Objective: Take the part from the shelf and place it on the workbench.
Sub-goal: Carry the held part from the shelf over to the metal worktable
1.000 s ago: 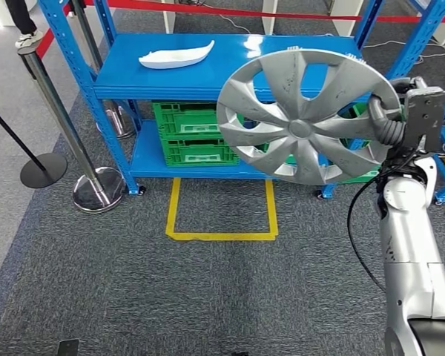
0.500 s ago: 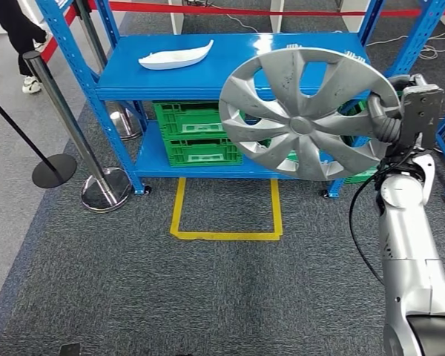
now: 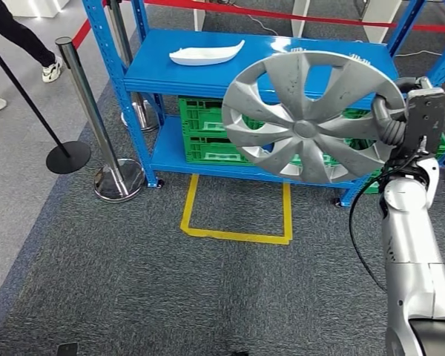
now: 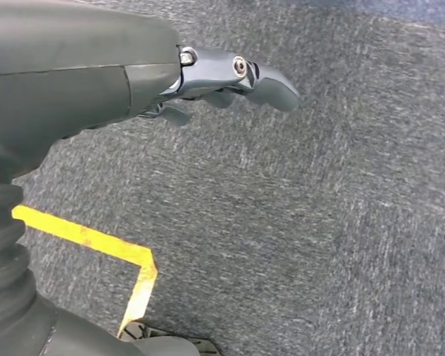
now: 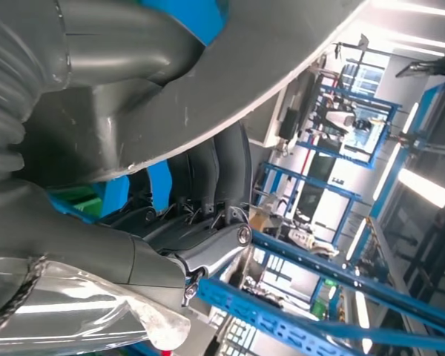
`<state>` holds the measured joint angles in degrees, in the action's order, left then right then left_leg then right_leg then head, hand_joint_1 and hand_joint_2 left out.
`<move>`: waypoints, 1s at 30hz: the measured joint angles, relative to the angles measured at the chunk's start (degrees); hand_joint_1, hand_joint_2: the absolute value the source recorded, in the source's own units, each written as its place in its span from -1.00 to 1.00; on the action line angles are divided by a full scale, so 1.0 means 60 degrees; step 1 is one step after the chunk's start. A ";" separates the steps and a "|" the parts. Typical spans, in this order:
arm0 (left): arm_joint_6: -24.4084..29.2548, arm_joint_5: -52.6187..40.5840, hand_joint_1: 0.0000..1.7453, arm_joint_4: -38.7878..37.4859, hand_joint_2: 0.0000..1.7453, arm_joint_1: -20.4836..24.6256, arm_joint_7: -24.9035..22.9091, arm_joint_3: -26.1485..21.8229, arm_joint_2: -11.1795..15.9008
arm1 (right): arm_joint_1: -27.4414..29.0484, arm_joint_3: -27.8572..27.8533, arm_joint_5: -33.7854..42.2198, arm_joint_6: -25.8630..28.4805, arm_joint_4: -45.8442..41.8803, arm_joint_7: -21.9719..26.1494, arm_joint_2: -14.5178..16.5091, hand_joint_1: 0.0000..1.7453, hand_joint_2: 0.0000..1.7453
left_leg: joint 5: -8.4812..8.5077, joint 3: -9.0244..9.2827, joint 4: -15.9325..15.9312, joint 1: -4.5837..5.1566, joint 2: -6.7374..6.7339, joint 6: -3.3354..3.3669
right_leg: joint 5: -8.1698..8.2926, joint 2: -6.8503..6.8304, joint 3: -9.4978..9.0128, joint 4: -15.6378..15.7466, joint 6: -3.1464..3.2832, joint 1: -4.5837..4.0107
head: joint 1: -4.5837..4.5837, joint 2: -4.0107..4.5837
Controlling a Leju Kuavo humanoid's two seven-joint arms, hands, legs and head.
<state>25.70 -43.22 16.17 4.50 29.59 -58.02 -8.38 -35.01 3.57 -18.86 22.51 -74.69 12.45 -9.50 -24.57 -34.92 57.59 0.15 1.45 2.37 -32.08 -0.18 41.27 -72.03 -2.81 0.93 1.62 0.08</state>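
I see my right hand (image 3: 389, 119) clenched around the rim of the hubcap (image 3: 310, 117), dark fingers hooked over its right edge. The silver hubcap hangs in the air, tilted face toward me, in front of the blue shelf (image 3: 153, 70) and off it. In the right wrist view the fingers (image 5: 220, 167) wrap over the grey rim of the hubcap (image 5: 209, 81), pressed tight against it.

My left hand (image 4: 231, 74) hangs over the dark grey carpet, holding nothing, fingers stretched out loosely and a little apart. A corner of yellow floor tape (image 4: 97, 245) lies below it.

On the shelf's top board sits a long white part (image 3: 206, 54), well to the left of the hubcap. Green crates (image 3: 206, 130) fill the lower board, partly hidden behind the hubcap. A yellow tape rectangle (image 3: 237, 233) marks the carpet just before the shelf. To the left stand chrome stanchion posts (image 3: 91, 119) with a red belt, and a person's legs (image 3: 18, 44) show at the upper left corner.
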 joint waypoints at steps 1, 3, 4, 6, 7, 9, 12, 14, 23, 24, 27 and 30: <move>0.0000 -0.0001 -1.00 0.0000 1.00 0.0001 0.0000 -0.0004 -0.0002 | 0.0008 -0.0005 -0.0004 0.0000 -0.0001 -0.0003 -0.0001 1.00 1.00 | -0.0002 0.0001 0.0011 -0.0003 0.0037 -0.0003 | 0.0249 0.0003 -0.0179 0.0388 0.0007 0.0005 | 0.0000 0.0000; 0.0000 -0.0003 -1.00 0.0000 1.00 0.0003 0.0000 -0.0005 -0.0003 | 0.0007 -0.0009 -0.0008 0.0000 -0.0003 -0.0005 -0.0002 1.00 1.00 | -0.0006 0.0002 0.0026 -0.0008 0.0073 -0.0009 | 0.0529 0.0011 -0.0422 0.0898 0.0019 0.0012 | -0.0005 0.0002; 0.0000 -0.0003 -1.00 0.0000 1.00 0.0003 0.0000 -0.0005 -0.0004 | 0.0007 -0.0009 -0.0008 0.0000 -0.0003 -0.0005 -0.0002 1.00 1.00 | -0.0006 0.0002 0.0026 -0.0008 0.0073 -0.0010 | 0.0536 0.0011 -0.0429 0.0912 0.0019 0.0013 | -0.0005 0.0001; 0.0000 -0.0003 -1.00 0.0000 1.00 0.0004 0.0000 -0.0007 -0.0005 | 0.0006 -0.0011 -0.0008 0.0000 -0.0003 -0.0005 -0.0004 1.00 1.00 | -0.0010 0.0004 0.0029 -0.0008 0.0080 -0.0014 | 0.0589 0.0016 -0.0488 0.1028 0.0019 0.0015 | -0.0005 -0.0001; 0.0000 -0.0004 -1.00 0.0000 1.00 0.0005 0.0000 -0.0008 -0.0006 | 0.0004 -0.0013 -0.0009 0.0000 -0.0004 -0.0004 -0.0005 1.00 1.00 | -0.0013 0.0004 0.0035 -0.0009 0.0088 -0.0019 | 0.0653 0.0023 -0.0560 0.1172 0.0020 0.0018 | -0.0004 -0.0002; -0.0001 -0.0007 -1.00 0.0000 1.00 0.0006 0.0000 -0.0009 -0.0006 | 0.0001 -0.0024 -0.0011 0.0000 -0.0012 -0.0003 -0.0006 1.00 1.00 | -0.0027 -0.0001 0.0058 -0.0010 0.0112 -0.0042 | 0.0793 0.0086 -0.0782 0.1625 0.0020 0.0032 | 0.0000 -0.0001; -0.0004 -0.0011 -1.00 0.0000 1.00 -0.0019 0.0000 -0.0025 0.0003 | 0.0010 -0.0061 -0.0022 0.0010 -0.0041 -0.0004 -0.0009 1.00 1.00 | -0.0296 -0.0274 0.0512 0.0013 0.0110 -0.0288 | 0.0846 0.0172 -0.1165 0.2292 0.0234 0.0069 | -0.0048 -0.0001; -0.0004 -0.0016 -1.00 0.0000 1.00 -0.0026 0.0000 -0.0043 0.0010 | 0.0008 -0.0071 -0.0028 0.0011 -0.0054 -0.0002 -0.0009 1.00 1.00 | -0.0908 -0.0785 0.1642 -0.0014 -0.0055 -0.0467 | 0.0848 0.0036 -0.1213 0.2336 0.0403 0.0091 | -0.0097 -0.0001; 0.0002 -0.0028 -1.00 0.0000 1.00 -0.0023 0.0000 -0.0077 0.0024 | 0.0011 -0.0070 -0.0037 0.0013 -0.0063 -0.0003 -0.0009 1.00 1.00 | -0.0133 -0.0090 0.0243 0.0043 -0.0453 -0.0291 | 0.0774 -0.0327 -0.1249 0.2321 0.0276 -0.0003 | -0.0094 -0.0001; 0.0004 -0.0029 -1.00 0.0000 1.00 -0.0022 0.0000 -0.0077 0.0023 | 0.0012 -0.0064 -0.0040 0.0013 -0.0064 -0.0004 -0.0009 1.00 1.00 | -0.0150 -0.0089 0.0201 0.0063 -0.0422 -0.0259 | 0.0776 -0.0371 -0.1244 0.2335 0.0223 -0.0016 | -0.0094 -0.0001; 0.0007 -0.0029 -1.00 0.0000 1.00 -0.0024 0.0000 -0.0078 0.0011 | 0.0006 -0.0052 -0.0048 0.0011 -0.0070 -0.0006 -0.0012 1.00 1.00 | -0.0079 -0.0067 0.0080 0.0010 -0.0297 -0.0097 | 0.0553 -0.0314 -0.1108 0.2119 0.0081 0.0021 | -0.0067 -0.0001; 0.0009 -0.0032 -1.00 0.0000 1.00 -0.0012 0.0000 -0.0079 0.0013 | 0.0001 -0.0067 -0.0035 0.0011 -0.0074 -0.0004 -0.0019 1.00 1.00 | -0.0055 -0.0055 0.0046 -0.0005 -0.0166 -0.0005 | -0.0243 -0.0043 -0.0315 0.0473 0.0034 0.0031 | -0.0024 -0.0001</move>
<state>25.76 -43.41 16.17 4.43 29.59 -58.50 -8.30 -35.00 3.17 -19.06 22.58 -75.13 12.43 -9.61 -24.90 -35.25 57.86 0.12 0.45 2.34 -33.54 -0.45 39.39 -69.19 -2.60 1.11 1.48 0.07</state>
